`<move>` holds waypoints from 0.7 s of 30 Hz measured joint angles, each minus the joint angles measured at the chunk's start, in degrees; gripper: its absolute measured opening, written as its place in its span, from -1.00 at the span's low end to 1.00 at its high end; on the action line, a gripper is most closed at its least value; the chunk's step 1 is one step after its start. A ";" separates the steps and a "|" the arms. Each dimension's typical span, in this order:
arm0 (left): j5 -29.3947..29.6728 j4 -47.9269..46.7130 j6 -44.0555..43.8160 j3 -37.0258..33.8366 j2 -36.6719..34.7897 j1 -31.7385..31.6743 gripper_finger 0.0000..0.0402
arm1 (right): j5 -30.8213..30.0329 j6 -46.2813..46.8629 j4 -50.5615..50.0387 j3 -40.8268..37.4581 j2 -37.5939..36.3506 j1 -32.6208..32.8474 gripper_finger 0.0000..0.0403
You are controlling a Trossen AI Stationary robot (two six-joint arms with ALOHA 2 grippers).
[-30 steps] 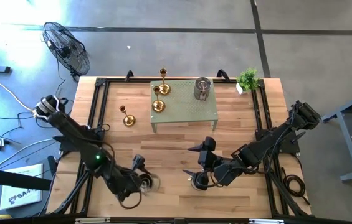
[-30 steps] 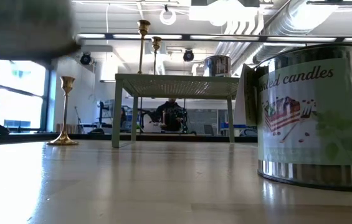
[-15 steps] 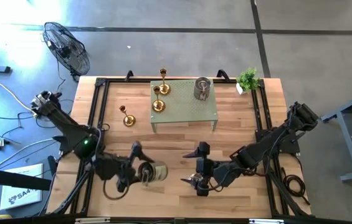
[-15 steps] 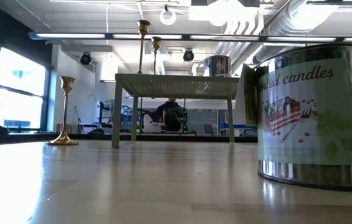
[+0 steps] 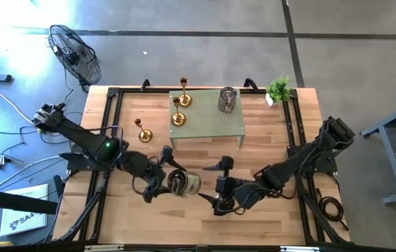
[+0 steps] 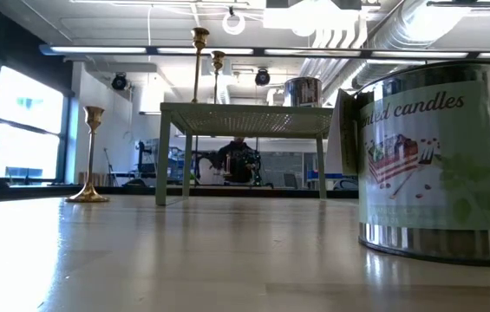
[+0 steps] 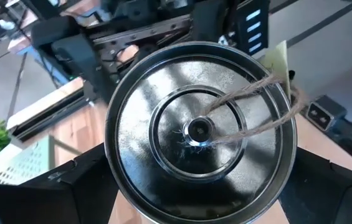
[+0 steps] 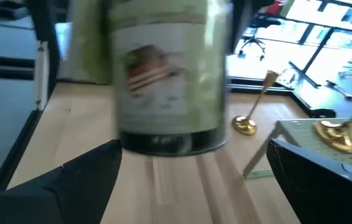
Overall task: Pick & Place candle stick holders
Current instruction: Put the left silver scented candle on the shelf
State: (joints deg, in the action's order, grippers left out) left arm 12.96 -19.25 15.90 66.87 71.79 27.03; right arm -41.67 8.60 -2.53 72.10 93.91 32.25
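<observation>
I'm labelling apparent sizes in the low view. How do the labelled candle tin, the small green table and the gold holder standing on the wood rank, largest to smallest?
1. Candle tin: looks largest, but it sits nearest the camera, so its true size is unsure.
2. Green table, farther back.
3. Gold holder, smallest.
</observation>
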 joint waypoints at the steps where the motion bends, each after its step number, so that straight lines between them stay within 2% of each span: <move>1: -0.83 0.31 0.22 0.01 0.12 -0.49 0.68 | -0.60 0.18 0.13 0.00 0.00 -0.01 0.96; 11: -7.69 2.60 1.87 -0.02 0.87 -6.56 0.67 | 0.58 -1.20 0.25 0.01 0.00 -0.85 0.96; 21: -11.88 4.70 2.60 0.01 1.84 -10.59 0.68 | 4.46 -1.91 0.24 0.02 0.20 -3.54 0.96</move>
State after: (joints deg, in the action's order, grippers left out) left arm 1.08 -14.55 18.50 66.87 73.64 16.44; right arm -37.20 6.69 -2.29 72.12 94.10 28.71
